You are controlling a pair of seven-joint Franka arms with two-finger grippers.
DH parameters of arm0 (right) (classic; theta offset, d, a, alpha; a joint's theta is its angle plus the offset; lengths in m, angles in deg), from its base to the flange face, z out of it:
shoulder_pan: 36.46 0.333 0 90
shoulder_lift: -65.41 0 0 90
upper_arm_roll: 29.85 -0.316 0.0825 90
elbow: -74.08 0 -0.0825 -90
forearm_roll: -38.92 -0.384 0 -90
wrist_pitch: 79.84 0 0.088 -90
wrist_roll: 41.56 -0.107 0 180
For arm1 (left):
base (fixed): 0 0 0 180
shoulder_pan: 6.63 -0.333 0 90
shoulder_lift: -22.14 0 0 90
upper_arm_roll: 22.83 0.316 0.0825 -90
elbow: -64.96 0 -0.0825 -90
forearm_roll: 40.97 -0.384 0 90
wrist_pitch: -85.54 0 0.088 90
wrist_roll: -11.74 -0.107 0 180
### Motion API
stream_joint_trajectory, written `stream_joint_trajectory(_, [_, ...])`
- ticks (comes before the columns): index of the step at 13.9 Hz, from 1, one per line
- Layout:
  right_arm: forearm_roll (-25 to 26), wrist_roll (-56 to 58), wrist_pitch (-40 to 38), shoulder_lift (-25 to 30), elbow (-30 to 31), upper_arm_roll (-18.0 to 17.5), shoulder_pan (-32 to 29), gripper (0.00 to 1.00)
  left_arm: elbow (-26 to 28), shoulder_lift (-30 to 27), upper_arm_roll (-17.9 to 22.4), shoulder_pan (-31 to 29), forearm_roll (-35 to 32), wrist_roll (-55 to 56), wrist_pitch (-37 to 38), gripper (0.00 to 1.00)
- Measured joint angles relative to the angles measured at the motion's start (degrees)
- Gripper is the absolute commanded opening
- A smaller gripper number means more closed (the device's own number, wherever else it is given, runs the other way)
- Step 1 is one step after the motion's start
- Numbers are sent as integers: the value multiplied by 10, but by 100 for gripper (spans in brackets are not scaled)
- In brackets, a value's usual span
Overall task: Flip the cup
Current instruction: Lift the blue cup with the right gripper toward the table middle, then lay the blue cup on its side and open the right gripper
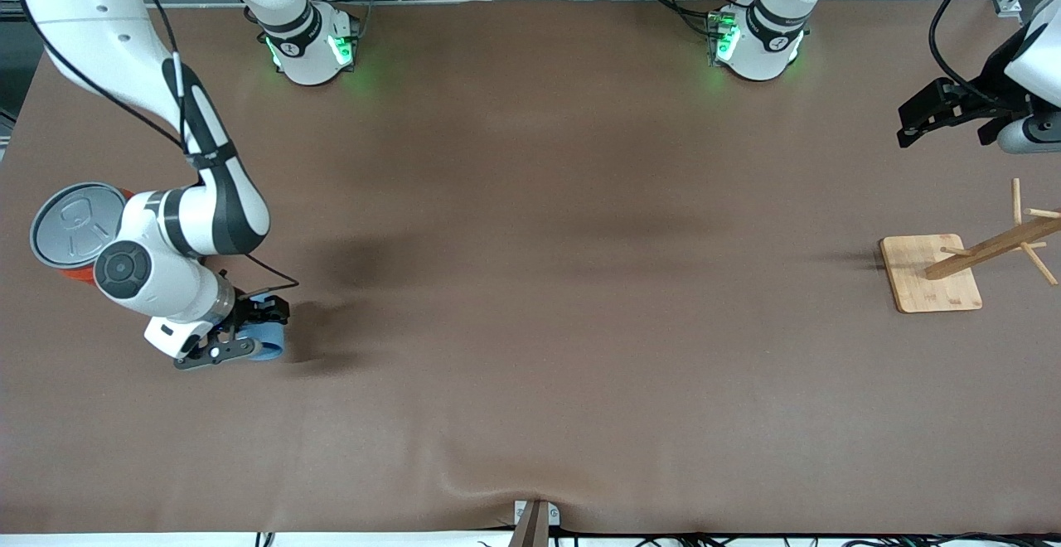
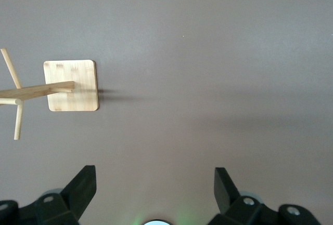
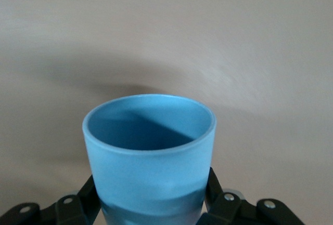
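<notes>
The cup [image 3: 150,157] is a small light-blue tumbler with a deeper blue inside. My right gripper [image 1: 245,333] is shut on the cup [image 1: 269,340] at the right arm's end of the table. In the front view the cup lies on its side low over the table, partly hidden by the fingers. In the right wrist view a finger presses each side of its lower wall and its open mouth faces the wrist camera. My left gripper [image 1: 953,116] is open and empty, held high over the left arm's end of the table, waiting.
A large orange can with a grey lid [image 1: 70,224] stands beside the right arm's wrist, farther from the front camera than the cup. A wooden rack on a square base [image 1: 932,275] stands at the left arm's end; the left wrist view shows its base [image 2: 72,85].
</notes>
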Motion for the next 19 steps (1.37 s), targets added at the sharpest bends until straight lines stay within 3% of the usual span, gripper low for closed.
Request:
stream_joint_trajectory(4, [0,123,3,13,-3,-7,90,63,0,1,0,1,0,0,0,100])
stream_joint_trajectory(8, [22,170,9,20,-29,-9,219,63,0,1,0,2,0,0,0,100])
stream_joint_trajectory(10, [26,178,8,21,-44,-9,268,55,0,3,0,2,0,0,0,100])
stream_joint_trajectory(13, [48,182,6,20,-46,-8,332,53,0,7,0,2,0,0,0,100])
stream_joint_trajectory(19, [127,179,53,-60,-66,-4,376,54,0,8,0,2,0,0,0,100])
